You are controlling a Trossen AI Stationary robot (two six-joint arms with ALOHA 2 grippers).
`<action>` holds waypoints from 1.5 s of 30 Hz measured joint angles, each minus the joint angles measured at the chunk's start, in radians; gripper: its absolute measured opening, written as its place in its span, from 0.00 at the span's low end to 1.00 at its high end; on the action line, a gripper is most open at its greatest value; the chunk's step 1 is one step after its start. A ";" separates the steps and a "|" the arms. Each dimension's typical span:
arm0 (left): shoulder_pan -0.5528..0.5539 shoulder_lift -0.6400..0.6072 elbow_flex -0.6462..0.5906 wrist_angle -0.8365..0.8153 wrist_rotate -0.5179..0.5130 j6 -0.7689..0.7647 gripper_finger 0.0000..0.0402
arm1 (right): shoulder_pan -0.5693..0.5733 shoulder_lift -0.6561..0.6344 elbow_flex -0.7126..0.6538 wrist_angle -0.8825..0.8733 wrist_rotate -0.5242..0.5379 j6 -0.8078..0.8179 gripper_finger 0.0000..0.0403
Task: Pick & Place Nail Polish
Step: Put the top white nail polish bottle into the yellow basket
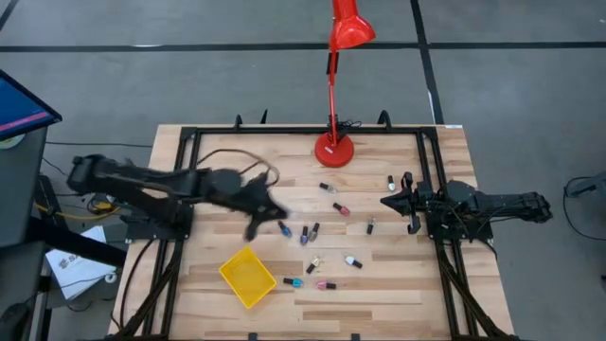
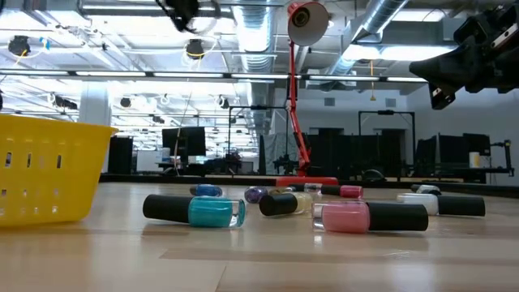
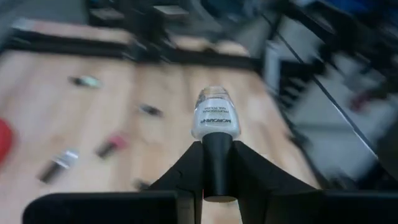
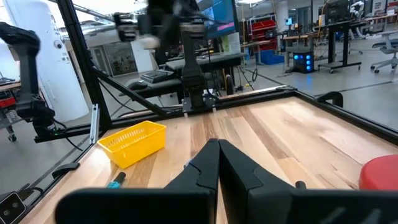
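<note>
My left gripper (image 3: 217, 171) is shut on a pale nail polish bottle (image 3: 216, 118) with a black cap, above the table left of the middle (image 1: 270, 210). It also shows at the top of the low view (image 2: 182, 10). Several other nail polish bottles lie on their sides on the wood, among them a teal one (image 2: 207, 211) and a pink one (image 2: 369, 216), and in the high view a loose group (image 1: 305, 234). My right gripper (image 4: 217, 152) is shut and empty above the table's right side (image 1: 393, 201). My left gripper pinches the bottle's black cap (image 3: 217, 155) between its two fingers. The cap runs along the fingers, and the pale glass body (image 3: 216, 121) sticks out past the fingertips. The bottle is lifted clear of the table.
A yellow square tray (image 1: 248, 277) stands near the table's front, left of the middle; it also shows in the low view (image 2: 49, 174) and the right wrist view (image 4: 134, 142). A red desk lamp's base (image 1: 333, 150) stands at the far middle. A black frame (image 1: 189, 142) rims the table.
</note>
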 joint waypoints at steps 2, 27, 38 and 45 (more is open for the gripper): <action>-0.083 -0.052 0.000 -0.097 -0.009 -0.001 0.12 | 0.000 0.000 0.000 0.000 0.000 0.000 0.00; -0.497 0.208 -0.091 -0.427 -0.111 -0.155 0.12 | 0.000 0.000 0.000 0.000 0.000 0.000 0.00; -0.488 0.215 -0.220 -0.287 -0.120 -0.150 0.12 | 0.000 0.000 0.000 0.000 0.000 0.000 0.00; -0.488 0.215 -0.221 -0.276 -0.116 -0.115 0.14 | 0.000 0.000 0.000 0.000 0.000 0.000 0.00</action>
